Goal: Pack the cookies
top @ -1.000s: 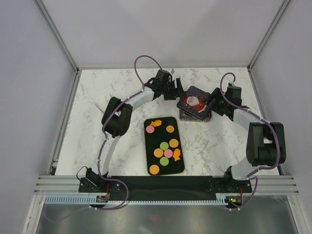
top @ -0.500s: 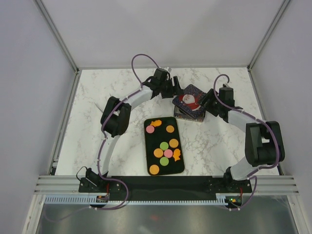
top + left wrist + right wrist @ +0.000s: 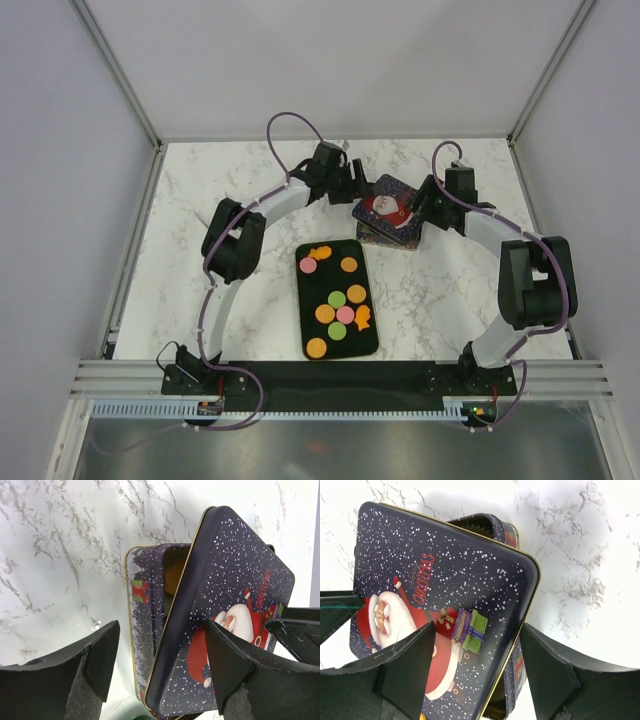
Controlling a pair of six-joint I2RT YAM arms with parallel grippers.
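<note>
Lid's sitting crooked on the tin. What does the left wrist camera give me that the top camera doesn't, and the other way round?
Left wrist only: the gap into the tin base, with something orange inside. Top only: the black tray with the cookies on it. Both: the Santa lid, askew over the base.

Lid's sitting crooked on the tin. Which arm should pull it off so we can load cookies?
Probably right. The right end effector is open with the corner of the lid between its fingers. The left end effector straddles the lid edge and tin wall together, so it could grab both.
</note>
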